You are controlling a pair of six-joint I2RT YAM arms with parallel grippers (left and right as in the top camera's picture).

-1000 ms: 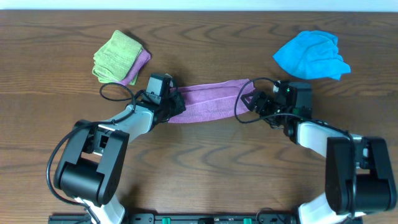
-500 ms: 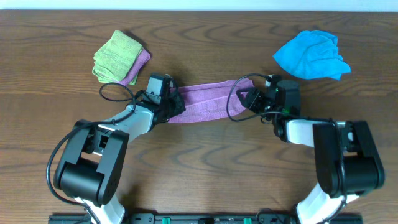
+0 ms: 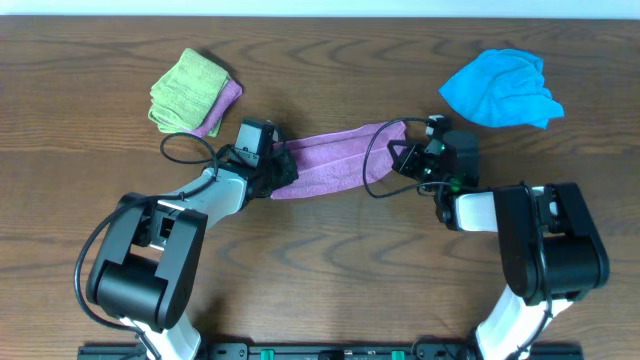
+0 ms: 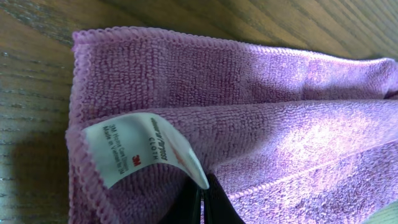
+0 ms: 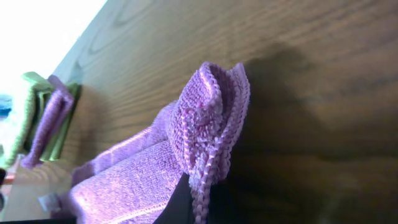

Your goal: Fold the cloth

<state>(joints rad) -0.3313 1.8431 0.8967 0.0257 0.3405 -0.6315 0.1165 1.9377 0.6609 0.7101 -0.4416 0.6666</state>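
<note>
Cloth of mauve-purple microfibre lies as a long, narrow band across the middle of the table, running from 8 o'clock to 2 o'clock in the overhead view, folded lengthwise into layers. Its 8 o'clock end rests flat on the wood. In the left wrist view a white label sewn into the hem stands out from that end. The left gripper sits at this end, and its dark fingers are pressed together on the cloth just under the label.

At the 2 o'clock end the cloth bunches into a tight corner that appears to be raised off the wood, with a shadow beneath it. The right gripper is at this corner. Only a sliver of one finger shows in the right wrist view, but the jaws look pinched shut on the bunched hem.

A crumpled bright blue cloth lies toward 2 o'clock, well apart from the band. A lime-green cloth, folded together with a second purple cloth, sits toward 10 o'clock, near the left arm's cable.
</note>
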